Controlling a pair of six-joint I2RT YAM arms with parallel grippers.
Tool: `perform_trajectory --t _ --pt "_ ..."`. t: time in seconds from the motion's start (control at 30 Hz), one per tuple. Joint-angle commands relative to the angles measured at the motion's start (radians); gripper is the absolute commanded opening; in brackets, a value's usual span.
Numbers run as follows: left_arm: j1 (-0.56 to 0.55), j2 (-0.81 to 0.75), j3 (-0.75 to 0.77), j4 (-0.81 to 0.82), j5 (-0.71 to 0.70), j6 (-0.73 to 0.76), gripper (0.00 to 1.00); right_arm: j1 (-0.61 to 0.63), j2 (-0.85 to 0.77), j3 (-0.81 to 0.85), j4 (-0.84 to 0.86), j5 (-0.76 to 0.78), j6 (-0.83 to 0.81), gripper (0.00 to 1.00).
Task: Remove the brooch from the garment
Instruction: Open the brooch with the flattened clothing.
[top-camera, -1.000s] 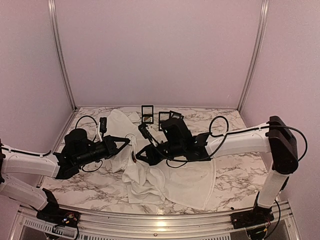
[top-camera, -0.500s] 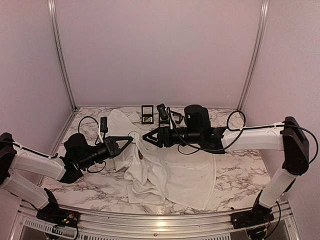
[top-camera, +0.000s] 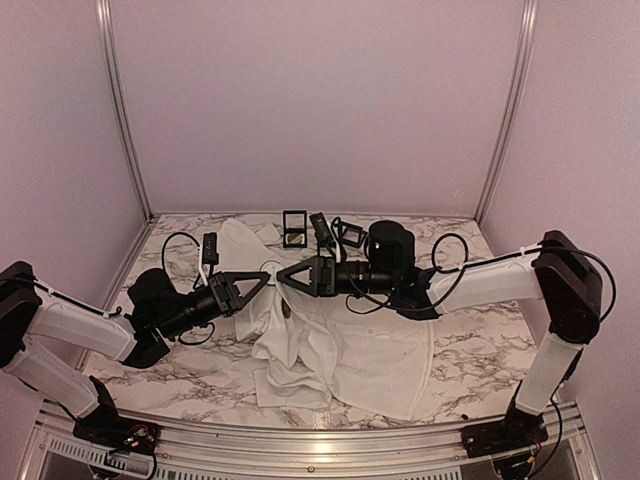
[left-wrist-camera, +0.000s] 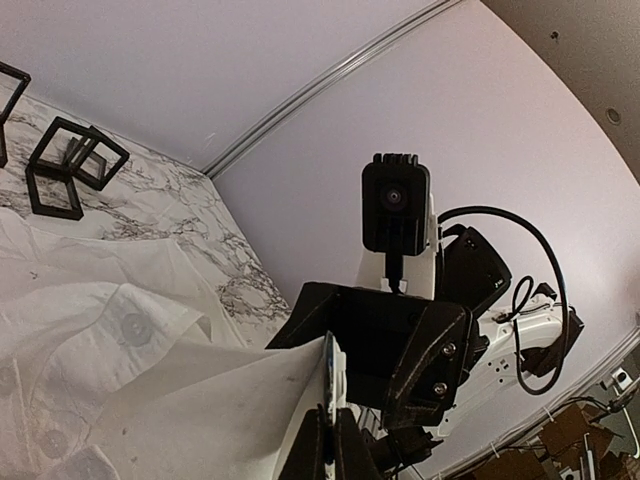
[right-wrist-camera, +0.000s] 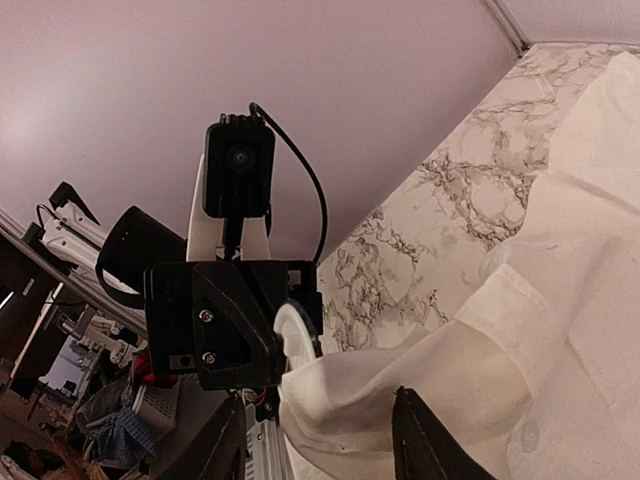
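While left gripper pinches shirt fold up tight, right gripper faces it, jaws apart, empty. Just below left gripper, small dark spot, maybe brooch, sits on shirt. Hold cloth tight; grab only brooch.

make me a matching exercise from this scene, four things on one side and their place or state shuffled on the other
Things:
1. left gripper
2. right gripper
3. garment
4. black frame

Place or state:
a. jaws apart, pointing at the other gripper
b. stands upright near the back edge of the table
c. shut on a fold of white cloth
d. lies crumpled on the marbled top, one fold raised

Pairs: 1-c, 2-a, 3-d, 4-b
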Motion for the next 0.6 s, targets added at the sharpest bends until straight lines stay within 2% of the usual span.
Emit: perform_trajectory --t 0.0,0.3,0.57 --pt "-0.009 0.0 0.0 0.058 0.02 -0.005 0.0 -0.004 0.017 -0.008 0.088 -0.019 0.061 0.46" --pt "-0.019 0.001 0.005 0.052 0.024 0.003 0.0 -0.004 0.045 -0.015 0.142 -0.038 0.116 0.35" --pt "-0.022 -0.002 0.008 0.045 0.019 0.01 0.0 -0.002 0.05 -0.021 0.158 -0.047 0.131 0.33"
